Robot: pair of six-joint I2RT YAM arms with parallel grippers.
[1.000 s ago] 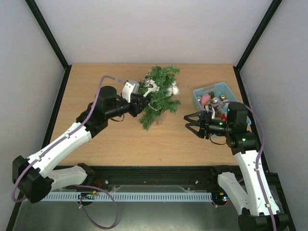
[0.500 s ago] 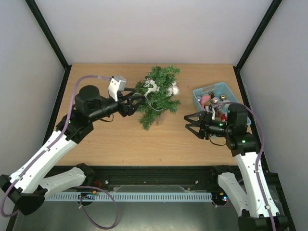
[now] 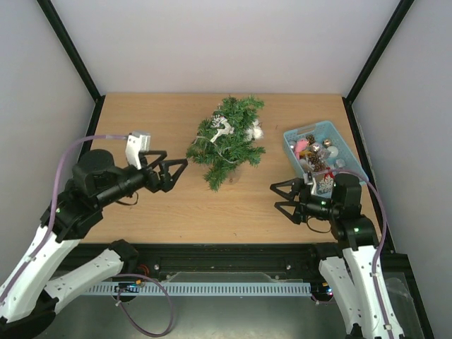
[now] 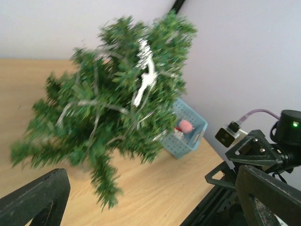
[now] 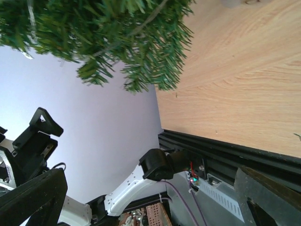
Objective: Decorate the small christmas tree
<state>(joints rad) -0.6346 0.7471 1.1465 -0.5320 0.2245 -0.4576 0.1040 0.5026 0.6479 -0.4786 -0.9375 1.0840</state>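
Dark-green needle branches mark the small artificial christmas tree (image 3: 227,141), which stands at the far centre of the light wooden table (image 3: 141,120), left of the light-blue plastic basket of ornaments (image 3: 289,141) and apart from it. The black two-finger left gripper (image 3: 173,174) hovers to the near left of the tree with its jaws spread wide and nothing between them. It points right toward the tree's lower left branches, and a short gap separates the two. The black two-finger right gripper (image 3: 277,197) hovers to the near right of the tree, also spread wide and empty, pointing left. The basket lies on its far-right side, close behind the wrist. By this layout the left gripper is the nearer to the tree and the right arm the nearer to the basket, so picking up the next ornament most likely falls to the right arm. In the left wrist view a white figure-shaped ornament (image 4: 146,75) and thin silver strands already hang in the branches. The tree stands upright. The right forearm covers the near corner of the basket, but a pink ornament and silver baubles can be made out in it. The left wrist view is motion-blurred.
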